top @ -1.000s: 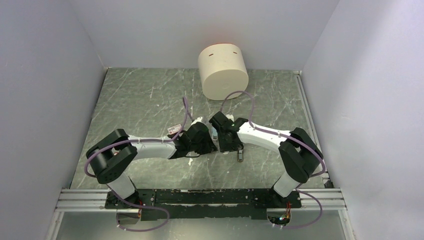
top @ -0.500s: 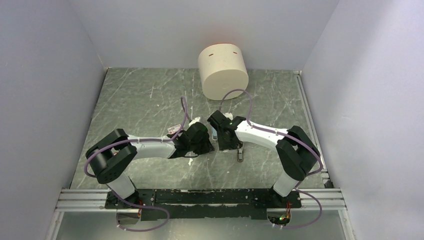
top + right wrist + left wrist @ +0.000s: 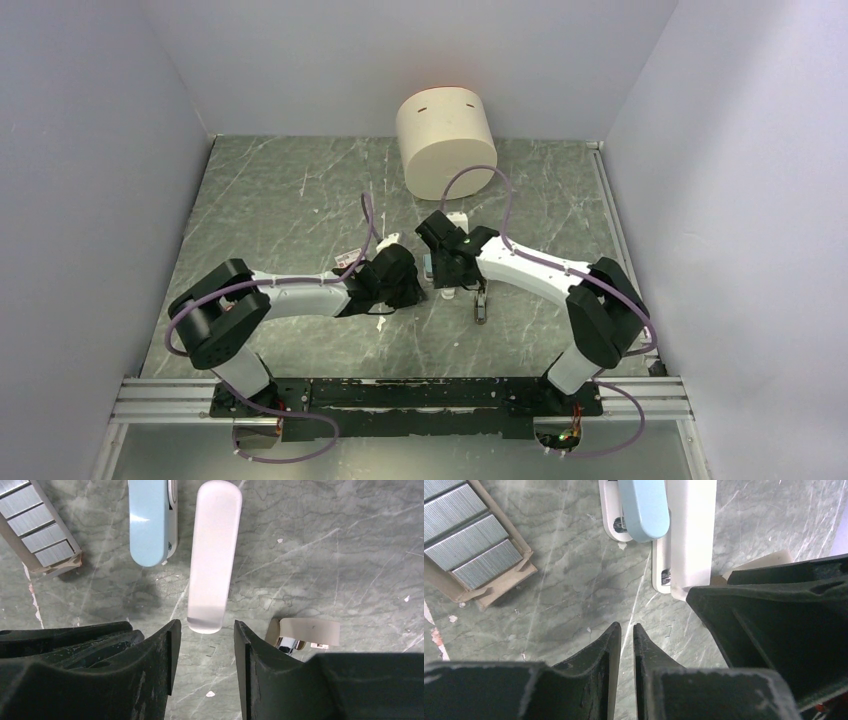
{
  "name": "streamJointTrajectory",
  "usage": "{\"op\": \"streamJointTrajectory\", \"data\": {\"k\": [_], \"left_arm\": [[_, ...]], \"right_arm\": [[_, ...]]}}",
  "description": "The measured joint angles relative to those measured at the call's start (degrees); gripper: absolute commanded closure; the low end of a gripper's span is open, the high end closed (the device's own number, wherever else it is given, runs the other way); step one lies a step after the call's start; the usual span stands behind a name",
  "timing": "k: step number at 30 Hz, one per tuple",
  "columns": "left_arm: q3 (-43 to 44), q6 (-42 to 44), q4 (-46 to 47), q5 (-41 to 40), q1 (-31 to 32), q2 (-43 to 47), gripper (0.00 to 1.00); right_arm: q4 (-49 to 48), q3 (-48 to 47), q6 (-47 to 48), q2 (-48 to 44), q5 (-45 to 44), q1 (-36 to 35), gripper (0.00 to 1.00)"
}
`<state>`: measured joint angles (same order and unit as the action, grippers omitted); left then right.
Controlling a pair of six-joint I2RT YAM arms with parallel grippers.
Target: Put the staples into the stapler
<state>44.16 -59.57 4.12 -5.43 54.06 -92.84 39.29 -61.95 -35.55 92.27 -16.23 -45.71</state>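
1. At mid-table [image 3: 290, 190], both arms reach inward and their heads nearly meet, and from above they hide most of the small items.
2. Right gripper [image 3: 204, 628]: fingers spread, one on either side of the near end of the stapler [image 3: 212, 555]. The white bar lies flat and seems clear of both fingers, though the view is tight.
3. Left gripper [image 3: 625, 628]: fingers pressed nearly together with a thin slit between, pinching nothing, tips over bare stone.
4. Blue piece [image 3: 149, 522]: just beside the stapler on the left arm's side, roughly parallel.
5. Box of staples [image 3: 471, 545]: open, further out on that same side, with grey strips side by side inside.
6. Beige piece [image 3: 310, 631]: has a shiny metal part and lies near the right gripper's outer finger.
7. Cream drum [image 3: 447, 143]: stands by the back wall.
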Motion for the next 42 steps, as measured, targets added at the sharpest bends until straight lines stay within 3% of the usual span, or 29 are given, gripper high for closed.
{"op": "streamJointTrajectory", "data": {"k": [8,18,22,29,42], "left_arm": [[0.00,1.05,-0.59,-0.79,-0.02,1.55,0.72],[-0.98,4.13,2.01,0.13,-0.02,5.92,0.34],[-0.98,5.73,2.40,0.57,-0.02,6.71,0.20],[-0.98,6.91,2.40,0.61,-0.02,7.56,0.20],[-0.98,7.10,3.52,2.78,-0.02,7.06,0.25]], "right_arm": [[0.07,-0.20,-0.07,-1.49,-0.07,0.79,0.46],[2.82,0.26,-0.04,-13.53,-6.99,7.78,0.36],[2.62,2.40,1.60,-13.99,-6.97,11.91,0.35],[1.49,5.84,3.89,-10.38,-3.06,12.61,0.40],[-1.66,7.45,6.34,-7.61,1.57,12.66,0.61]]}}
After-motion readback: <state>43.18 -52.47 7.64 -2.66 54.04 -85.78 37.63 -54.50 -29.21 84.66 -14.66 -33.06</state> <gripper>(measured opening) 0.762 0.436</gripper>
